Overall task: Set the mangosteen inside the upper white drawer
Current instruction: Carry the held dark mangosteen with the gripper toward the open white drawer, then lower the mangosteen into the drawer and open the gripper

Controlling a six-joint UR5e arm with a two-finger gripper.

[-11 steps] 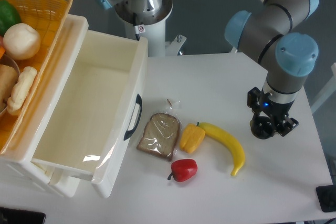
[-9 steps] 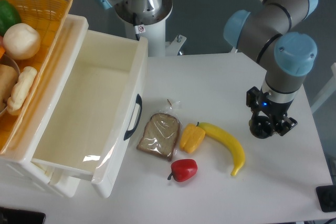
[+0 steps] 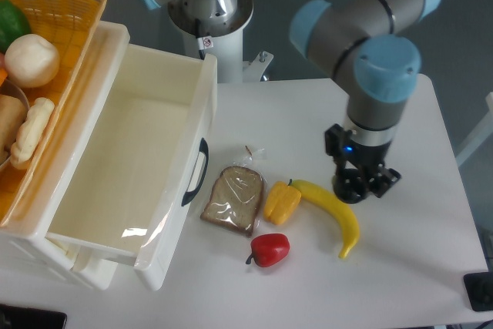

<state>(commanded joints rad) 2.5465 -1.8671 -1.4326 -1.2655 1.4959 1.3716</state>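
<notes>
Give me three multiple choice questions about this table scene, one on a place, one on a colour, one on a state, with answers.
1. Where is the bread slice?
A. in the drawer
B. on the table beside the drawer front
C. in the basket

2. What colour is the pepper next to the banana?
A. yellow
B. purple
C. white

3. The upper white drawer is:
A. shut
B. pulled open, nothing inside
C. open and full

Answers:
B, bread slice lies by the upper white drawer.
A, yellow pepper touches the banana.
B, the interior shows bare.

High fixed view, probably front-facing.
</notes>
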